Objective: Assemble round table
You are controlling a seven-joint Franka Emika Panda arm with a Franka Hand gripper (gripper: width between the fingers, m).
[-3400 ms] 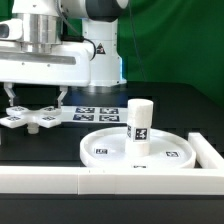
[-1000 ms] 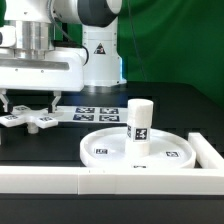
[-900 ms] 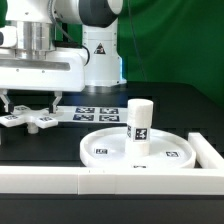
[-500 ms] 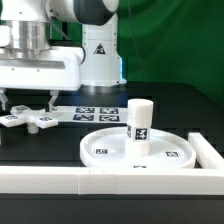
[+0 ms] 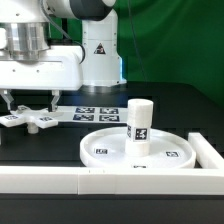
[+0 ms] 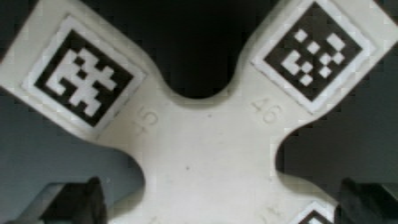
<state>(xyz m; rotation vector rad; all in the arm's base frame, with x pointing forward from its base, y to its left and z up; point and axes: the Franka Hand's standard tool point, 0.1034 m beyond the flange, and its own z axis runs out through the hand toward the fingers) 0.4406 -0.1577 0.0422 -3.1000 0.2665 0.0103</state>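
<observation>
The flat cross-shaped piece [image 5: 30, 120] lies on the black table at the exterior view's left. It fills the wrist view [image 6: 205, 130], with its tagged arms spreading away from the centre. My gripper [image 5: 30, 103] hangs low right over it, open, with one finger on each side of the piece's centre [image 6: 214, 205] and a dark gap beside each finger. The large round disc [image 5: 165, 152] lies in the front corner. The short thick post [image 5: 139, 122] stands upright on its middle.
The marker board [image 5: 95, 112] lies flat behind the disc, near the robot base. The long white border wall [image 5: 60, 181] runs along the front, and a shorter wall [image 5: 208, 152] runs along the exterior view's right of the disc.
The gripper has come down closer to the cross-shaped piece and shifted slightly to the exterior view's left. The disc and post have not moved, but the cross piece has turned slightly.
</observation>
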